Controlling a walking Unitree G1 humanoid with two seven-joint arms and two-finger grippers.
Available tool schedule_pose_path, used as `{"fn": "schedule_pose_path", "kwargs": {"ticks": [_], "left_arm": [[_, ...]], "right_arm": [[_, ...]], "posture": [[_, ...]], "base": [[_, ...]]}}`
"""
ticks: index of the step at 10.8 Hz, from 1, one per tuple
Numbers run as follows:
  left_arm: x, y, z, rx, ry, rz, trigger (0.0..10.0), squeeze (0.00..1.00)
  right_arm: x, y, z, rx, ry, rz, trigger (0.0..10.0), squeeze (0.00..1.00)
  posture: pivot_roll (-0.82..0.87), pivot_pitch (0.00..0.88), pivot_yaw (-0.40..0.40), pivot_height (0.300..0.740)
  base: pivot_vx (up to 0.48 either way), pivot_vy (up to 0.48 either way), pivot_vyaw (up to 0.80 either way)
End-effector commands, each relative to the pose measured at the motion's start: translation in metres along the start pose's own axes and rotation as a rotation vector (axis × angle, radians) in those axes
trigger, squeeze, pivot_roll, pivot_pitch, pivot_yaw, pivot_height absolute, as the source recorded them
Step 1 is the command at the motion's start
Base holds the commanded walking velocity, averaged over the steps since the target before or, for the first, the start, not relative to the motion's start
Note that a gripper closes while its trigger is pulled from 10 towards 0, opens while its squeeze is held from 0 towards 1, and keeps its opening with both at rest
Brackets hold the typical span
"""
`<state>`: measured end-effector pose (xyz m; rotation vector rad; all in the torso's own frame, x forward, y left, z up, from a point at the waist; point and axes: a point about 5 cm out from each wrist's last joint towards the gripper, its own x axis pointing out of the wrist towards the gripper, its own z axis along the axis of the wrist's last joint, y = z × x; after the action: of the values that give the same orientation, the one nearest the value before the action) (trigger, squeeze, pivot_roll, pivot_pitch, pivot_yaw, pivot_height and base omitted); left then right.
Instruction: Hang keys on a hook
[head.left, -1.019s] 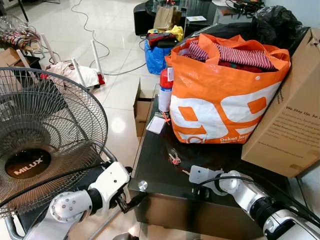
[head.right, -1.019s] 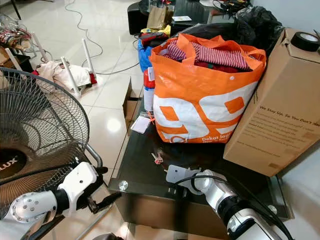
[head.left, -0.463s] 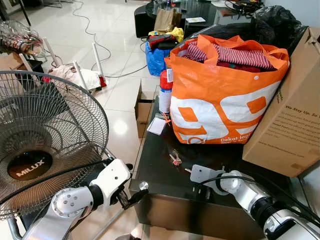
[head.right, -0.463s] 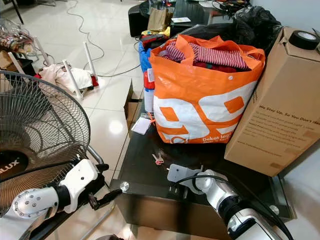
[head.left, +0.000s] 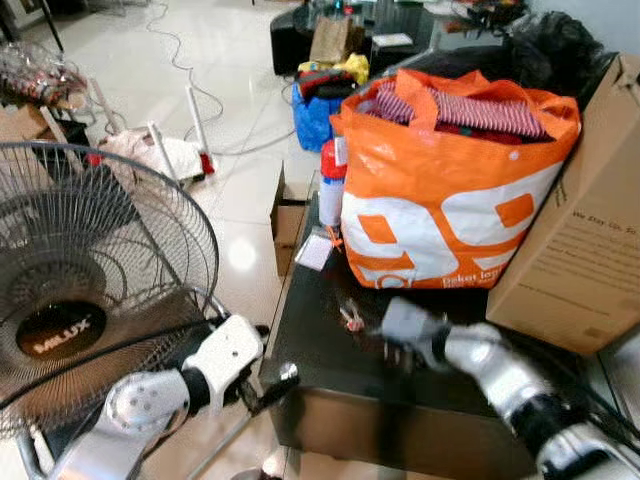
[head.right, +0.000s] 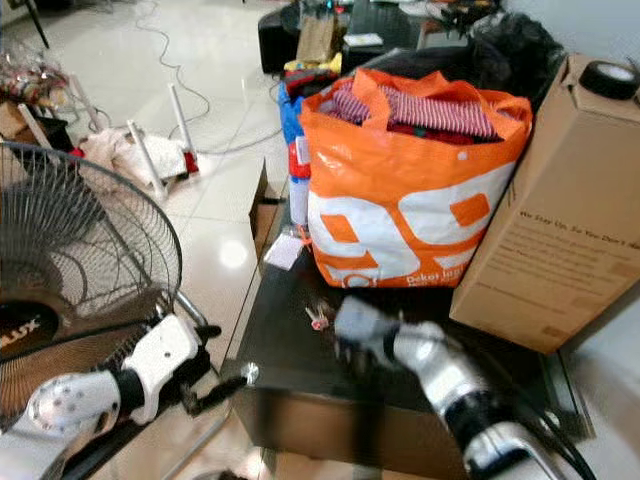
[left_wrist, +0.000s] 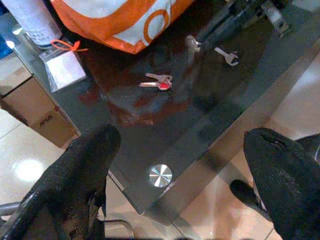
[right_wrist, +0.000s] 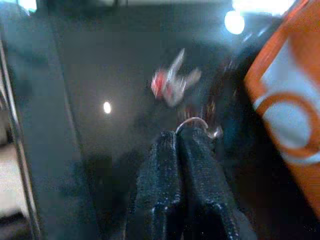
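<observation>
A small bunch of keys with a red tag (head.left: 350, 318) lies on the dark glass table (head.left: 310, 345), just in front of the orange bag. My right gripper (right_wrist: 179, 136) is low over the table, a little to the right of the keys, with its fingers pressed together and a silver ring between them. The ring (right_wrist: 192, 123) sticks out just past its tips. In the eye views the right hand (head.left: 400, 325) is blurred. My left gripper (head.left: 270, 385) hangs open off the table's front left corner, looking across the glass at the keys (left_wrist: 159, 82).
A full orange shopping bag (head.left: 445, 190) and a tall cardboard box (head.left: 580, 240) fill the back and right of the table. A red-and-white can (head.left: 331, 180) and a tagged card (head.left: 313, 252) stand at its left edge. A standing fan (head.left: 90, 300) is close on my left.
My right hand has risen a little and turned, still close beside the keys. The left arm has hardly moved. The picture is now blurred.
</observation>
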<state>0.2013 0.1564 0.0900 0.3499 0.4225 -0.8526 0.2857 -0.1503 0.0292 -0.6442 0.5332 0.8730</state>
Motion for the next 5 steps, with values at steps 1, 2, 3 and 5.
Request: {"fn": "schedule_pose_path", "kwargs": {"ticks": [1, 2, 3, 5], "left_arm": [[-0.003, 0.007, 0.003, -0.004, -0.027, 0.048, 10.0, 0.07], [-0.004, 0.01, 0.006, -0.024, -0.055, 0.083, 10.0, 0.07], [-0.003, 0.015, 0.011, -0.046, -0.096, 0.137, 10.0, 0.07], [0.003, 0.028, 0.027, -0.071, -0.188, 0.261, 10.0, 0.07]], "right_arm": [[-0.01, -0.005, 0.005, 0.062, -0.068, -0.018, 0.0, 0.0], [-0.021, -0.008, 0.011, 0.126, -0.129, -0.056, 0.0, 0.0], [-0.037, -0.012, 0.018, 0.264, -0.219, -0.125, 0.0, 0.0], [-0.066, -0.015, 0.03, 0.476, -0.373, -0.321, 0.0, 0.0]], "posture": [[-0.05, 0.0, 0.025, 0.74], [-0.05, 0.0, 0.017, 0.74], [-0.05, 0.0, 0.009, 0.74], [-0.05, 0.0, 0.008, 0.74]], "base": [[0.0, 0.0, 0.0], [0.0, 0.0, 0.0], [0.0, 0.0, 0.0], [0.0, 0.0, 0.0]]}}
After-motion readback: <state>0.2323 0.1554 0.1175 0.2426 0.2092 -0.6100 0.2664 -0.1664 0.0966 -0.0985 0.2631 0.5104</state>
